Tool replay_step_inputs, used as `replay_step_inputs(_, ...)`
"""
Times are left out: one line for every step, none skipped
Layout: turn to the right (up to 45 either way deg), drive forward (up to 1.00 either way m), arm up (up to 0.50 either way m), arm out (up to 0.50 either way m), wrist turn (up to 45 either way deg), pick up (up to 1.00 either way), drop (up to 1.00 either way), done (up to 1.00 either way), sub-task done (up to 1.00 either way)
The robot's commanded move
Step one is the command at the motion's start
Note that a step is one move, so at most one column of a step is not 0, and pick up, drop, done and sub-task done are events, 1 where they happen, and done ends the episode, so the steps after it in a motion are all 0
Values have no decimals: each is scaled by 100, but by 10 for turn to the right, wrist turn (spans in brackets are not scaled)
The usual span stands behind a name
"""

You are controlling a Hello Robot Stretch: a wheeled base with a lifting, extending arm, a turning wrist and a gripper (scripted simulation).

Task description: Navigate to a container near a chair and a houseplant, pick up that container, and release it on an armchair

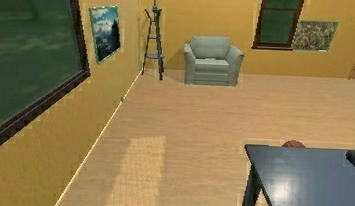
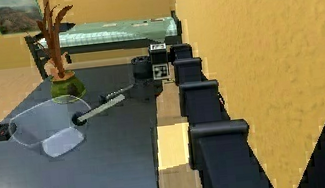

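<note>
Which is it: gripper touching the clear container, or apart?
Cannot tell. In the arm side view the gripper ends at the rim of the clear container, but neither contact nor a gap shows plainly.

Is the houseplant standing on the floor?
No, the houseplant stands on the dark table, near its far edge.

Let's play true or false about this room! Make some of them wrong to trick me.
1. The grey-green padded armchair stands by the far yellow wall. True.
2. The brown-stemmed houseplant in a green pot sits on the floor. False: it stands on the dark flat table.
3. The pincer is near the clear see-through container on that table. True.
4. A red rug covers the floor. False: the light wooden floor is bare.
</note>
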Motion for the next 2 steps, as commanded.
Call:
replay_step_inputs(0, 0, 0, 0, -450, 0, 0, 0, 0)
replay_step_inputs(0, 0, 0, 0, -240, 0, 0, 0, 0)
